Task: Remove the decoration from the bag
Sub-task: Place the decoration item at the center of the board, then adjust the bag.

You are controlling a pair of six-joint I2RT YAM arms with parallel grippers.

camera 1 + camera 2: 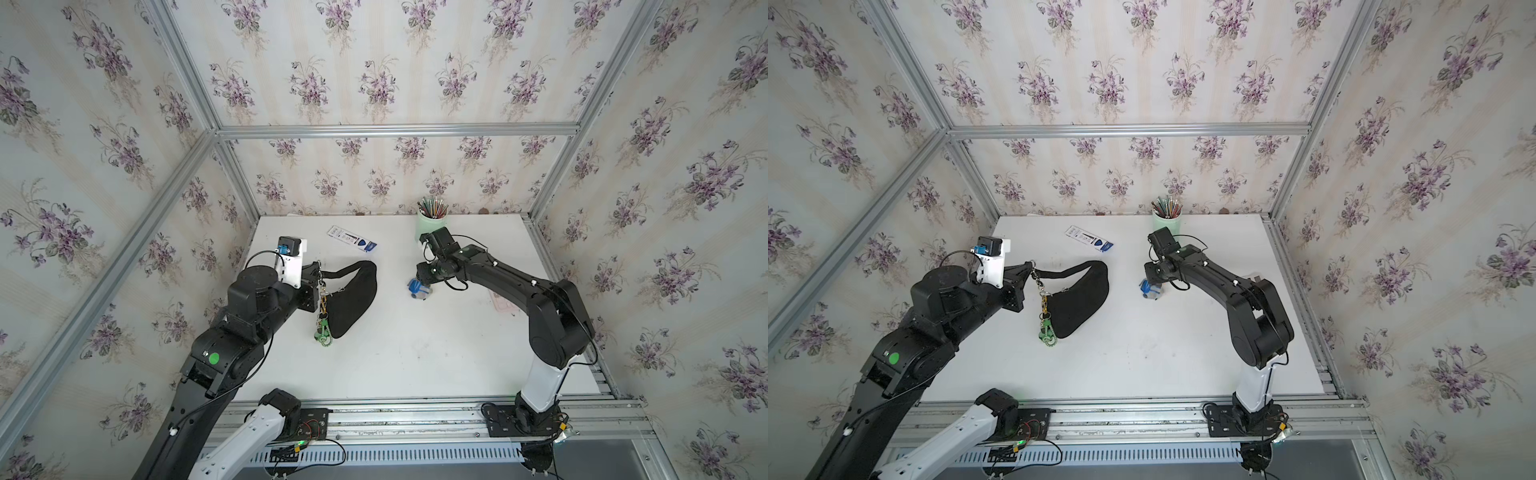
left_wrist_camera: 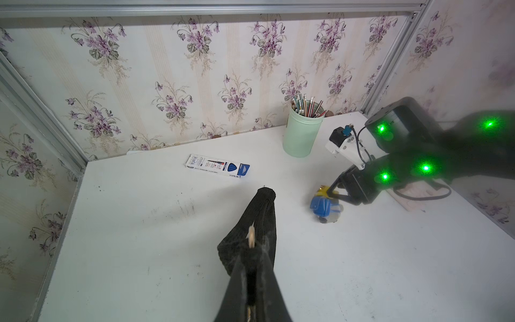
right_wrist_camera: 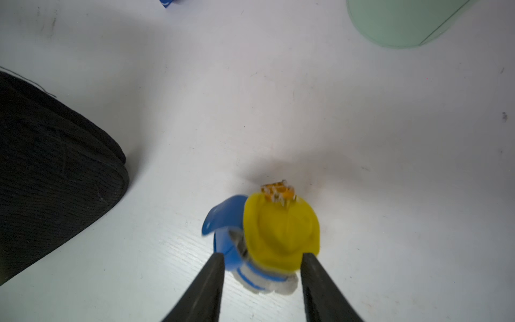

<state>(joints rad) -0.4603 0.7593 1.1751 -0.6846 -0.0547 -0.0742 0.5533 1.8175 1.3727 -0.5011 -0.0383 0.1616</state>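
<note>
Left tool [image 1: 318, 272]: clenched on bag [image 1: 353, 299] strap.
Right tool [image 3: 263, 259]: jaws astride yellow-blue charm [image 3: 281, 228]; you can't tell if it grips.
Decoration [image 1: 323, 328]: hangs lengthwise off that strap beside bag, nearest your left arm, well apart from charm.

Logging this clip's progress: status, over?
Left gripper shut on bag strap. Right gripper straddling yellow-blue charm on table. Decoration still attached beside bag. Pencil cup, pen box stand clear.
</note>
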